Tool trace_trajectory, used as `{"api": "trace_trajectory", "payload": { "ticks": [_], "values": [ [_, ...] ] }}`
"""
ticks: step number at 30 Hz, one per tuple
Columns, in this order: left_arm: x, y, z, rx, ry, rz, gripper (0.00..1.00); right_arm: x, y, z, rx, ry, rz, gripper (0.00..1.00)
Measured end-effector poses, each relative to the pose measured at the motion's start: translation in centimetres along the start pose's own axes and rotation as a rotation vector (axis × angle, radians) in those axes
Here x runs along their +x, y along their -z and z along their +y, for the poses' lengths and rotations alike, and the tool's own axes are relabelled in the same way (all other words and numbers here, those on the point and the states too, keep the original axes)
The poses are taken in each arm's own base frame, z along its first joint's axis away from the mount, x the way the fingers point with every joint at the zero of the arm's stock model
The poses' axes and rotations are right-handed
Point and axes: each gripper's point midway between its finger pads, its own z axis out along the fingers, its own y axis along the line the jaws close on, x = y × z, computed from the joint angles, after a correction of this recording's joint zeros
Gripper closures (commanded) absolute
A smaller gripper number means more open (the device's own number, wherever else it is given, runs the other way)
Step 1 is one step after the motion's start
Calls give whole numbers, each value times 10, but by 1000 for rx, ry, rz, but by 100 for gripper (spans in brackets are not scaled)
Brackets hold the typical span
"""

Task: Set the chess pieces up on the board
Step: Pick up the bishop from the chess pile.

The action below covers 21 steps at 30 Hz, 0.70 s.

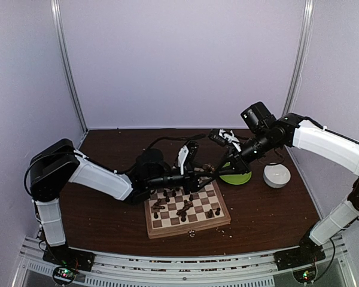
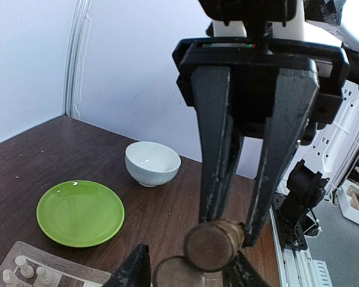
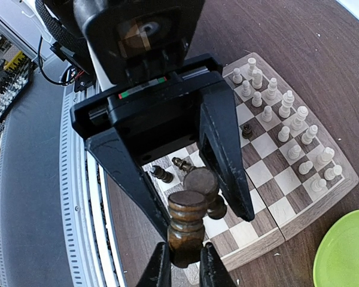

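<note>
**Dark piece in mid-air above the board, lying level**

Grips a dark brown piece in the right fingers, drawn narrow onto its turned stem. Spreads the left fingers wide on either side, closed on nothing that can be made out. Meets tip to tip above the far edge of the chessboard, at the centre of the overhead view, well clear of the bench.

Points the piece's long axis out from the right fingers toward the left ones. Shows its round end face-on at lower centre of the left wrist view, so level rather than upright. Shows a second brown disc just beside it, between the left fingers; cannot tell whether another piece or part of the same one.

Below, in the right wrist view: pale pieces ranked in two rows along the upper right side of the chessboard, dark pieces scattered over the other half. Green plate and white bowl off to one side, apart from the chessboard.

Looks like a handover or regrip, both arms equally near. Probably calls for turning the piece upright before lowering it onto a dark-side square.
</note>
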Motion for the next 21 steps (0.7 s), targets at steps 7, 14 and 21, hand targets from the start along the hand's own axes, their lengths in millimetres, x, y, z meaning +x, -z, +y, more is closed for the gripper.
{"api": "trace_trajectory", "payload": {
  "ticks": [7, 14, 21],
  "values": [
    [3, 0, -1, 9, 2, 10, 64, 0, 0, 0, 0, -6, 0, 99],
    [5, 0, -1, 9, 5, 20, 78, 0, 0, 0, 0, -7, 0, 99],
    [7, 0, -1, 7, 11, 28, 92, 0, 1, 0, 2, -5, -2, 99]
  ]
}}
